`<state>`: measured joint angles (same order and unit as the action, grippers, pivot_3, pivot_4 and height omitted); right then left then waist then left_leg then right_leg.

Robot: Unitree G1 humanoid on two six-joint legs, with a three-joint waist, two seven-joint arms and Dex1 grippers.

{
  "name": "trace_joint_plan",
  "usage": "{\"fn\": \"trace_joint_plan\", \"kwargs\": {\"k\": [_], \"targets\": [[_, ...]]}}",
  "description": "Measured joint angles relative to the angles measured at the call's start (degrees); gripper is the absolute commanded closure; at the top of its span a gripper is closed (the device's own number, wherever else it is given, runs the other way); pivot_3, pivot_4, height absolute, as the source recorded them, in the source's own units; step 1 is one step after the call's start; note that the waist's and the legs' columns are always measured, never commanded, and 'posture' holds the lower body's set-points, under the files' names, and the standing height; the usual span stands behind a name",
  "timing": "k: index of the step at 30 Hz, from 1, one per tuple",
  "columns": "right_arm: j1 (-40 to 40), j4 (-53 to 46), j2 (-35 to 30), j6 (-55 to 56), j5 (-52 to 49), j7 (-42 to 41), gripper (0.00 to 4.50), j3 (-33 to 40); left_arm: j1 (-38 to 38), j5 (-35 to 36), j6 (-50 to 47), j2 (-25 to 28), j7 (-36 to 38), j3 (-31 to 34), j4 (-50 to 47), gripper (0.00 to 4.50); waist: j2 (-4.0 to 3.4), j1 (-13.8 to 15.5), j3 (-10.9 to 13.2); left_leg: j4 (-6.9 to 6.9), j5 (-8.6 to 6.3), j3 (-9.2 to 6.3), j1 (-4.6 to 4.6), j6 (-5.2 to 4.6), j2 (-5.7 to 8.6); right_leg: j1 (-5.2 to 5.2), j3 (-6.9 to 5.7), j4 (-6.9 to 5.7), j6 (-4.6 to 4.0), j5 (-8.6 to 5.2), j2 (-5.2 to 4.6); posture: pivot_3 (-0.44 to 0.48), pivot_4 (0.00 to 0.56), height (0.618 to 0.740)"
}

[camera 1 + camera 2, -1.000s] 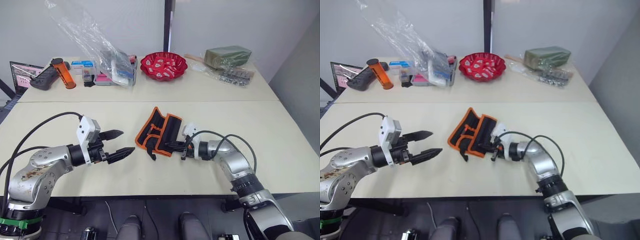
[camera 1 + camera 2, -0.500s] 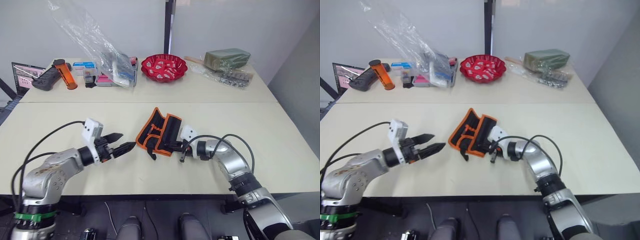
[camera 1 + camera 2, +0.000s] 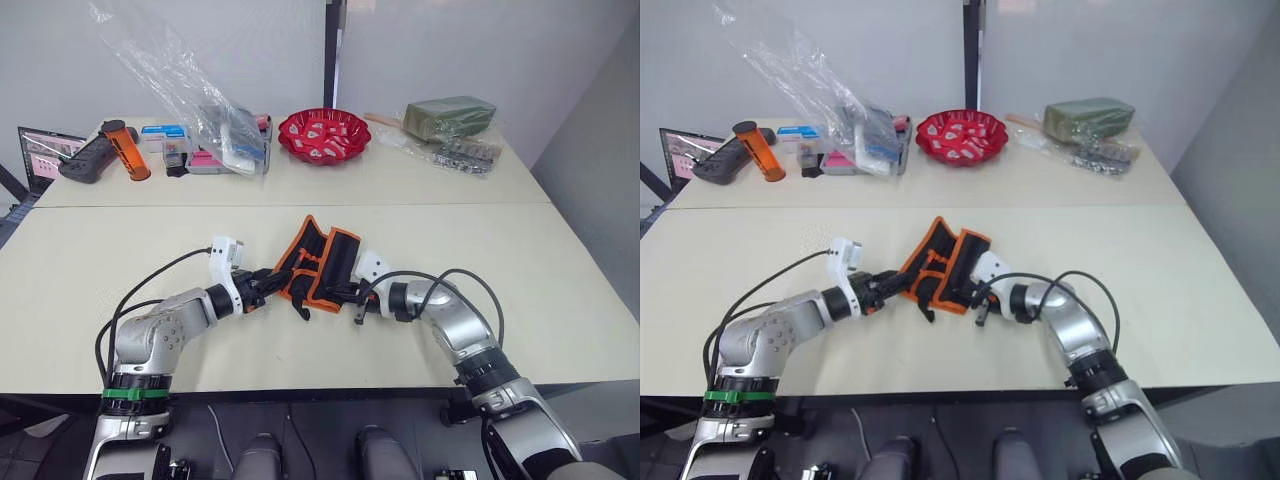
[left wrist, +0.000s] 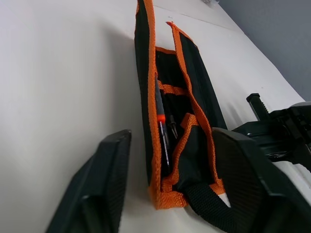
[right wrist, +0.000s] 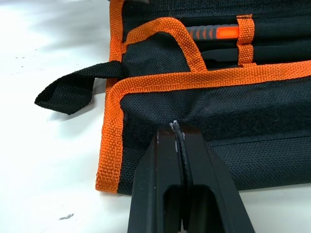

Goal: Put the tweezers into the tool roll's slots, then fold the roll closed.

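The tool roll (image 3: 322, 262), black with orange edging, lies partly folded mid-table, its strap (image 5: 68, 92) trailing off one end. Slim black tweezers (image 4: 172, 127) and an orange-banded tool (image 4: 159, 104) sit in its slots (image 4: 167, 90). My left gripper (image 3: 262, 283) is at the roll's left end. It is open, and its fingers (image 4: 104, 184) straddle that end with a gap on each side. At the roll's right flap is my right gripper (image 3: 345, 292). It is shut, and the fabric lies flat where its tips (image 5: 177, 127) rest on the flap.
Along the back table stand a red bowl (image 3: 325, 133), a clear plastic bag over boxes (image 3: 215, 120), an orange canister (image 3: 127, 147), a green packet (image 3: 452, 113) and a laptop (image 3: 40, 150). Both arms' cables loop over the near table.
My left arm has moved a little way in and down to the roll's left end, and its fingers have narrowed. The right gripper has stayed shut at the flap.
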<state>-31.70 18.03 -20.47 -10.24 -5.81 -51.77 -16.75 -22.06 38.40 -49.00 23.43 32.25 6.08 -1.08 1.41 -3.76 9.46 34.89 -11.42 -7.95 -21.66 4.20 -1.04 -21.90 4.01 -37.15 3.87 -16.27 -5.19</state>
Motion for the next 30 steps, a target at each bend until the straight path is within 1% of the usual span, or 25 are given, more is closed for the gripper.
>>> {"fn": "trace_joint_plan", "kwargs": {"k": [4, 7, 10, 13, 16, 20, 24, 30], "targets": [[0.5, -0.8, 0.1, -0.8, 0.0, 0.7, 4.5, 0.5, -0.6, -0.1, 0.2, -0.7, -0.3, 0.9, 0.9, 4.47, 0.0, 0.1, 0.0, 0.02, 0.0, 0.0, -0.01, 0.01, 0.01, 0.0, 0.0, 0.0, 0.01, -0.01, -0.01, 0.0, 0.15, 0.74], [0.5, -1.6, 1.2, -2.8, 0.1, 2.0, 4.5, 0.8, -2.9, -0.2, 0.5, -1.0, -0.2, 1.7, 3.5, 4.47, 0.0, 0.2, 0.0, 0.01, 0.06, 0.0, -0.03, 0.1, 0.01, -0.02, 0.0, 0.01, 0.07, -0.02, -0.01, 0.0, 0.15, 0.74], [0.0, -2.6, 2.2, -4.8, 0.2, 3.0, 4.5, 0.8, -5.1, -2.4, 2.2, -0.5, 0.3, 1.1, 5.7, 4.47, 0.0, 0.0, 0.0, -0.01, 0.06, 0.0, -0.08, 0.1, 0.0, -0.09, 0.0, 0.0, 0.05, -0.01, 0.0, 0.0, 0.15, 0.74], [-0.4, -3.7, 5.1, -10.5, -1.4, 5.7, 4.5, 3.0, -7.8, -4.8, 4.5, -0.2, 1.3, 0.1, 8.8, 4.47, 0.0, -0.1, 0.0, -0.04, 0.09, -0.02, -0.25, 0.15, 0.0, -0.29, 0.0, -0.05, -0.04, 0.04, 0.02, 0.0, 0.15, 0.74], [-0.5, -5.5, 4.8, -12.9, -1.1, 7.2, 4.5, 3.2, -10.4, -6.6, 6.5, -0.3, 3.0, -1.2, 10.3, 4.47, 0.0, 0.0, 0.0, -0.02, 0.11, -0.03, -0.42, 0.18, 0.07, -0.35, -0.01, 0.02, -0.02, 0.05, -0.06, 0.0, 0.15, 0.74], [1.0, -6.8, 4.2, -13.5, -2.1, 8.3, 4.5, 5.0, -11.4, -8.0, 7.9, -0.3, 4.7, -2.9, 10.4, 4.47, 0.0, 0.4, 0.0, -0.04, 0.1, -0.03, -0.47, 0.17, 0.09, -0.37, -0.02, 0.05, -0.01, 0.04, -0.09, 0.0, 0.15, 0.74], [3.3, -8.0, 3.1, -12.4, -2.5, 8.1, 4.5, 6.3, -11.2, -10.3, 9.5, -0.1, 6.8, -5.4, 9.5, 4.47, 0.0, 0.8, 0.0, -0.01, 0.1, -0.03, -0.48, 0.17, 0.09, -0.37, -0.02, 0.08, 0.0, 0.03, -0.09, 0.0, 0.15, 0.74], [4.3, -8.5, 4.1, -13.6, -4.0, 9.4, 4.5, 7.5, -9.3, -12.7, 11.6, -0.9, 8.5, -11.2, 0.9, 4.47, 0.0, 1.1, 0.0, 0.0, 0.1, -0.02, -0.46, 0.17, 0.08, -0.34, -0.01, 0.08, 0.0, 0.03, -0.09, 0.0, 0.15, 0.74]]}}
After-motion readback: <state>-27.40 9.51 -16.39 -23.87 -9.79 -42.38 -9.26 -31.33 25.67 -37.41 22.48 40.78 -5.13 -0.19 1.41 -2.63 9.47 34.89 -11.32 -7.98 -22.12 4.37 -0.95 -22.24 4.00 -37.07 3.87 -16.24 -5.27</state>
